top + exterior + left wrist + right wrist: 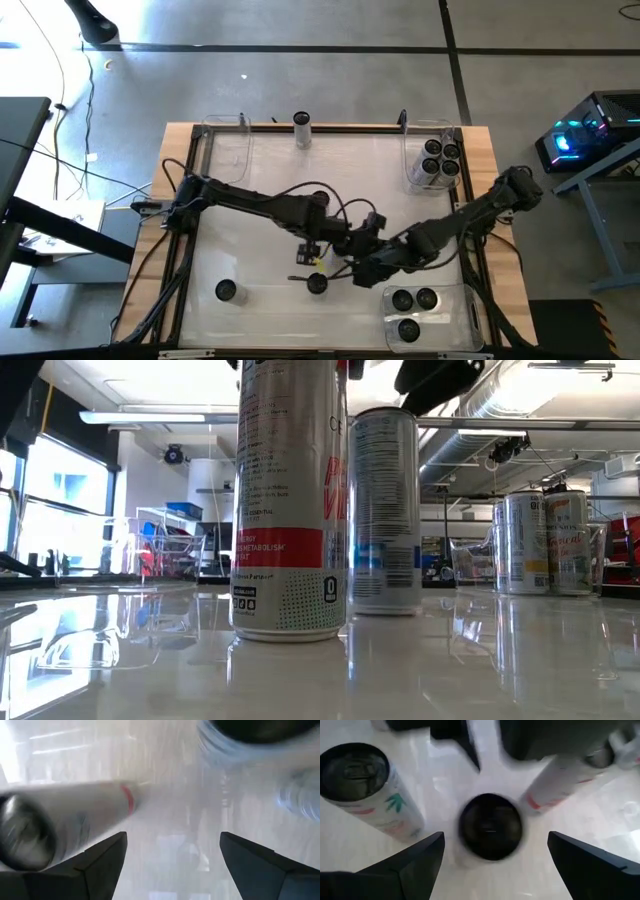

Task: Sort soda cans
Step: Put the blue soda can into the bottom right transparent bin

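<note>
White table (260,170) carries scattered soda cans (317,284); both claws hang spread wide and empty above them mid-table, left claw (312,255), right claw (362,272).

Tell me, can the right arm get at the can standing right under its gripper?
Probably yes: the right gripper hangs open above the can, fingers wider than its top, though the left gripper crowds close beside.

Bright daylight glaring off the glossy white tabletop (420,670), both wrist views motion-blurred, silver cylindrical can (65,827) smeared beside dark fingers (102,860)
</note>
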Motion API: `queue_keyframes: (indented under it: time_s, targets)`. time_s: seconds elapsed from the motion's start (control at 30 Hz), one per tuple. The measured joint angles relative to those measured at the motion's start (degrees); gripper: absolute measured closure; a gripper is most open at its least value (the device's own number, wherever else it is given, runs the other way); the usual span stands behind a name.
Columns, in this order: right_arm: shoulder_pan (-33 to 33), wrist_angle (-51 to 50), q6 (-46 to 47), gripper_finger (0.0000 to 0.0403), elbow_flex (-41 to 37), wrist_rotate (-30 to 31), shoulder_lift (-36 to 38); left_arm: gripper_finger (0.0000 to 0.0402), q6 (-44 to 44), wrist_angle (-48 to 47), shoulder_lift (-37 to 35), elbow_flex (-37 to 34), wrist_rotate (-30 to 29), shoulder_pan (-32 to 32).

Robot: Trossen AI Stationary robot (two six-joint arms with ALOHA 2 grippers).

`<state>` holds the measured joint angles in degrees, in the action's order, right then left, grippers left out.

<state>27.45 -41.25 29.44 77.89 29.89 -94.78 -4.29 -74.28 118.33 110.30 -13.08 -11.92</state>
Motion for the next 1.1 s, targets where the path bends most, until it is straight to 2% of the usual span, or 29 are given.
queue_keyframes:
  time_s: [0.1,0.23,0.47,0.57,0.7,0.83,0.9,1.0,1.1]
  targets:
    - [-0.9,3.7,0.3,0.0052,0.0,-1.3,-2.4,0.0087,-1.7,-1.2,-2.2,-0.7,-1.0,-0.9]
    - [-1.3,6.2,2.9,0.0052,0.0,-0.4,-4.8,0.0087,-5.2,-0.3,-6.8,-6.0,-3.3,-1.8]
    - [-1.2,5.9,5.6,0.0061,0.0,2.4,-7.2,0.0087,-12.5,12.7,-15.7,-20.7,-5.9,-3.1]
    - [-1.2,5.8,6.6,0.0095,0.0,3.2,-7.2,0.0087,-15.7,19.4,-18.8,-26.4,-6.4,-4.1]
    - [-1.2,4.9,6.0,0.0165,0.0,4.9,-6.6,0.0087,-20.9,26.2,-21.1,-32.4,-11.0,-6.2]
    - [-1.2,-1.1,5.9,0.0165,0.1,5.8,-2.0,0.0087,-26.2,29.6,-22.0,-36.1,-16.9,-8.8]
    - [-0.6,-7.1,7.3,0.0165,0.7,8.8,2.1,0.0087,-29.1,30.5,-22.2,-37.3,-20.5,-10.0]
    - [1.5,-18.5,12.6,0.0165,1.8,14.1,8.9,0.0087,-32.4,31.5,-22.2,-38.1,-27.0,-11.4]
    - [5.1,-30.2,19.9,0.0165,3.5,13.4,16.5,0.0087,-33.4,32.3,-22.2,-38.8,-31.4,-11.8]
